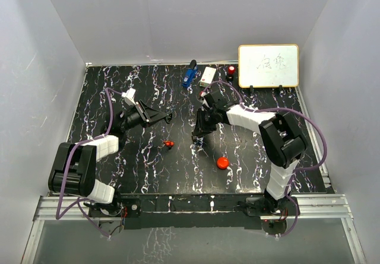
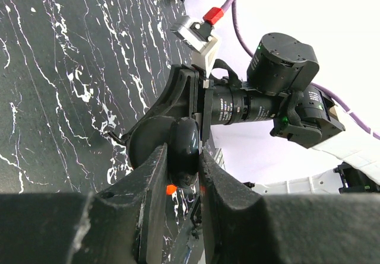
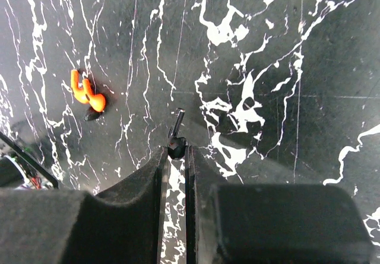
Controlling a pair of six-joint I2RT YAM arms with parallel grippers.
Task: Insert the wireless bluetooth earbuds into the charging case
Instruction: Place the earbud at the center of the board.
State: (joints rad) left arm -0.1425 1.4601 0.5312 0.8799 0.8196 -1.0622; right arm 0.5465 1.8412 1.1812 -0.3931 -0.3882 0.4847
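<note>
Red-and-black earbud [image 3: 89, 98], small, hooked, black earbud [image 3: 177, 138] in right pincer [image 3: 176, 157]

Red-and-black earbud [image 3: 89, 95] lying loose on table [image 3: 285, 50]; black earbud [image 3: 176, 144] pinched between right claw [image 3: 176, 152] tips, stem protruding.

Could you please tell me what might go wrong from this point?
1. The right fingers pinch the black earbud only at their very tips, so it may slip or twist.
2. The red-and-black earbud lies loose on the table nearby; a sweeping arm could knock it.
3. The left fingers squeeze a glossy black round piece that might pop out.
</note>
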